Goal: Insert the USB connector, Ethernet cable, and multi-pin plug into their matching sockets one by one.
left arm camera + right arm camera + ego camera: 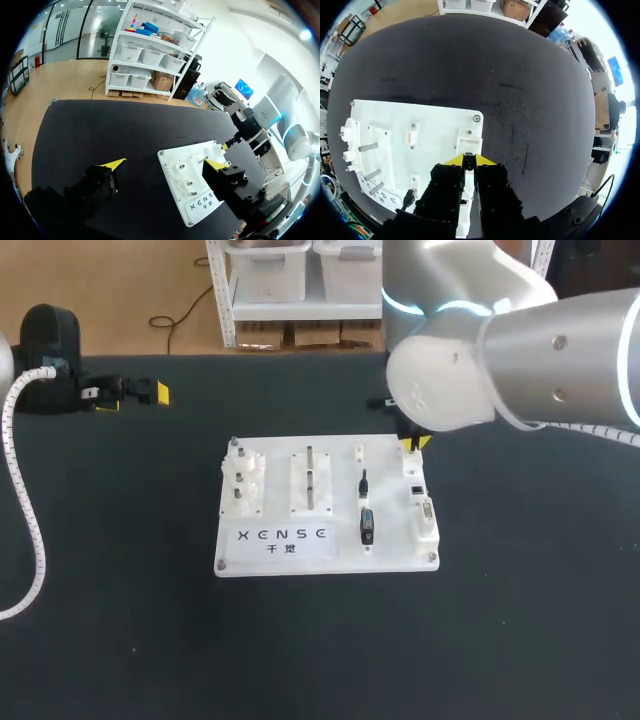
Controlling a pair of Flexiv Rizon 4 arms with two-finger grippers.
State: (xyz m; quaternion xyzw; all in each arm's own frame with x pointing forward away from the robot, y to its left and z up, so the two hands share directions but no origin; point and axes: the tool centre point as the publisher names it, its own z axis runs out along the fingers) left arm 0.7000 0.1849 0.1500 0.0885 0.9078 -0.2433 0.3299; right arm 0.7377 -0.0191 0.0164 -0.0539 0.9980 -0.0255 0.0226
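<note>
The white socket board (340,472) lies mid-table. A black Ethernet plug (366,523) on a short lead rests on its right half, also seen beside my right fingers (408,198). Along the board's right edge run a small Ethernet socket (416,490) and a multi-pin socket (427,510). My right gripper (413,443) hovers over the far right corner, its yellow tips (455,160) almost together above a white socket block (468,145); it holds the USB connector. My left gripper (133,398) sits far left, wide open (164,164), with the board (175,165) ahead of it.
White peg fixtures (243,480) and a post block (311,480) stand on the board's left and middle. Black tabletop (500,620) surrounds the board. A white ribbed cable (30,530) hangs along my left arm.
</note>
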